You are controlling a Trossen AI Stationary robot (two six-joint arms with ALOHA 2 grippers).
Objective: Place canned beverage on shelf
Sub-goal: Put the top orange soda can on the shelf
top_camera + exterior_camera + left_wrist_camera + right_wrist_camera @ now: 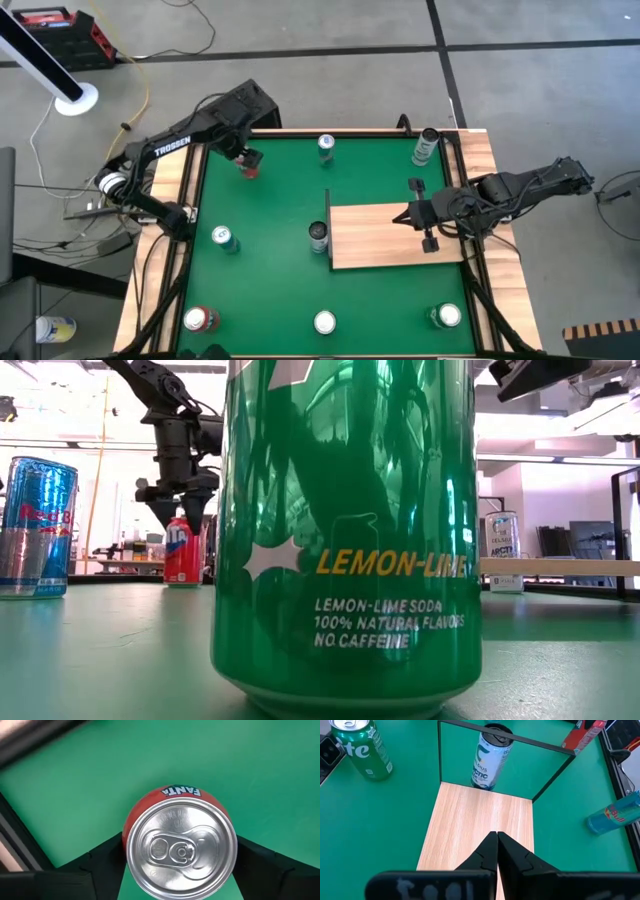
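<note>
1. Left tool (247, 160) grips the Fanta can (180, 847) at the worktop's (270, 300) far left, fingers (107, 852) against either side of it, already carrying it.
2. Can: we judge it rigid but thin-walled, smooth and slippery, heavy if full; we would grip mid-body, gently, keeping it upright.
3. Shelf (385, 240) lies right of centre, bare.
4. Right tool (496, 851) hovers over it, fingers closed and empty.
</note>
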